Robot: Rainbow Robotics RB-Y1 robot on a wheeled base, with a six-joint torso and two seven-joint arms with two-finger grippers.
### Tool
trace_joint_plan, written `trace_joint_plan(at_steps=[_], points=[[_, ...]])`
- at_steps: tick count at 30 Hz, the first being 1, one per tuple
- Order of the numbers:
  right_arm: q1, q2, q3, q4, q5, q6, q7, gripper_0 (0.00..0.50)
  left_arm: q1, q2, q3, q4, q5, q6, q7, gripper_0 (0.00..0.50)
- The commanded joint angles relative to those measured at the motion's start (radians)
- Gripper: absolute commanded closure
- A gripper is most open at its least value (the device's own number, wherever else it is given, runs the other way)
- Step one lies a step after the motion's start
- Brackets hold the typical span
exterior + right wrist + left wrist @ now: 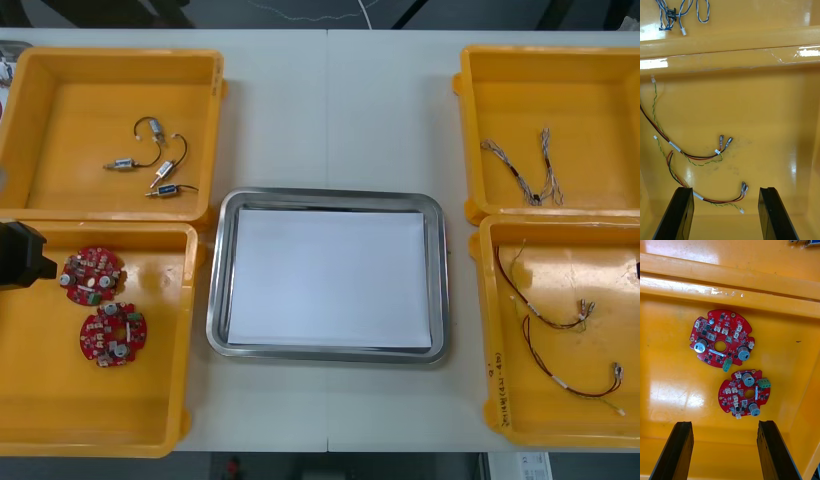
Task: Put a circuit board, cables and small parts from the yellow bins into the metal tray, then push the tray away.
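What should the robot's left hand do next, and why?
Probably bring the left gripper down onto the board nearest its fingers: they stand open close by it, holding nothing, and the tray holds no parts yet. The right gripper hangs open over the red and yellow cables.

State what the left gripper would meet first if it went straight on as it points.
Probably the nearer red circuit board, lying ahead of the open left gripper on the yellow bin's floor; depth is unclear.
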Motion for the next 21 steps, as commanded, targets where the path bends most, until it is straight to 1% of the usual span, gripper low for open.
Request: trace_joint_plan(at_steps=[1,21], points=[[0.012,-0.046,-0.005,-0.008,0.002,0.003,-0.033,0.000,0.013,0.041,0.030,-0.030,0.007,0.006,-0.046,0.000],[0.012,-0.046,-0.005,-0.008,0.002,0.003,-0.033,0.000,0.013,0.041,0.030,-0.030,0.007,0.006,-0.046,0.000]])
